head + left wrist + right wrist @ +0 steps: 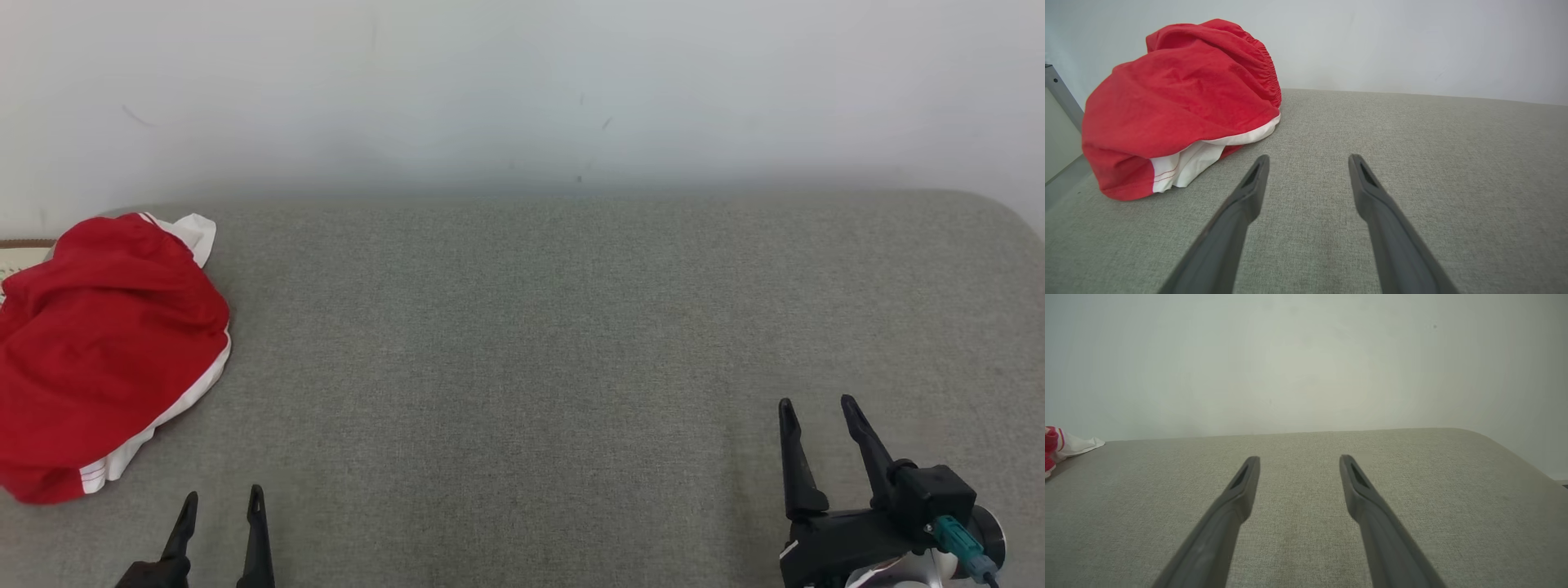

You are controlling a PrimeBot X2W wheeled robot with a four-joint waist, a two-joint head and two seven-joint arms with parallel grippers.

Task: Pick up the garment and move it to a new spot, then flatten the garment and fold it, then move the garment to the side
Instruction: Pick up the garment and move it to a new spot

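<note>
A crumpled red garment with white trim lies in a heap at the far left of the grey fabric surface. The left wrist view has the garment up and to the left of my fingers, apart from them. My left gripper stands open at the lower left, just right of the heap's near end, with nothing between its fingers. Far to the right, my right gripper is open and empty too. A sliver of the garment peeks in at the left edge of the right wrist view.
A pale wall rises right behind the grey surface. The surface rounds off at its far right corner. A grey frame edge stands left of the garment in the left wrist view.
</note>
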